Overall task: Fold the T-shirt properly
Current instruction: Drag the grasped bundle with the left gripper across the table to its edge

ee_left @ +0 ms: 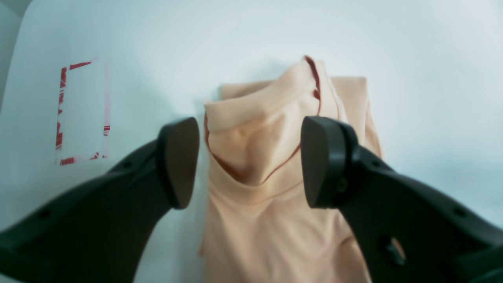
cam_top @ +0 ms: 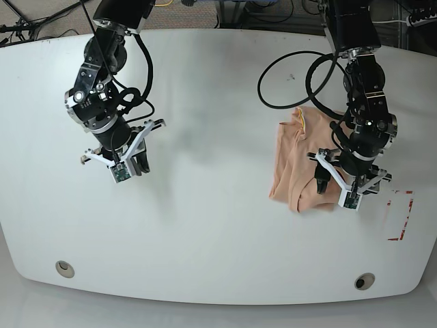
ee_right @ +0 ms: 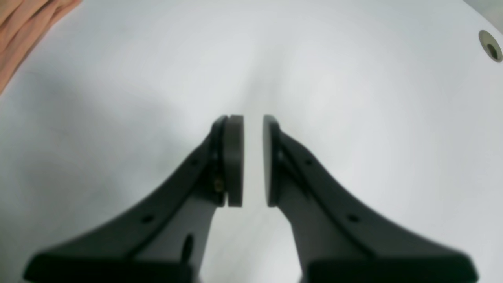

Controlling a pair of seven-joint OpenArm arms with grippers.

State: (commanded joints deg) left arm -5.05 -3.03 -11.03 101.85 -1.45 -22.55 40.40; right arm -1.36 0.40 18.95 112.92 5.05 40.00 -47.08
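Note:
The peach-pink T-shirt (cam_top: 293, 171) lies as a folded, bunched bundle on the white table (cam_top: 218, 232), right of centre. In the left wrist view its collar end (ee_left: 259, 129) rises in a hump with a darker red seam showing. My left gripper (ee_left: 251, 161) (cam_top: 341, 188) hovers open over the bundle's near right edge, a finger on either side of the hump, holding nothing. Far to the left, my right gripper (ee_right: 252, 161) (cam_top: 130, 167) hangs above bare table, nearly shut with a narrow empty gap. Only a corner of the T-shirt (ee_right: 19, 27) shows in the right wrist view.
A rectangle of red tape marks (cam_top: 401, 215) (ee_left: 82, 112) sits on the table right of the shirt, near the edge. A black cable (cam_top: 287, 75) loops from my left arm above the table behind the shirt. Round holes (cam_top: 65, 268) (cam_top: 364, 281) lie near the front edge.

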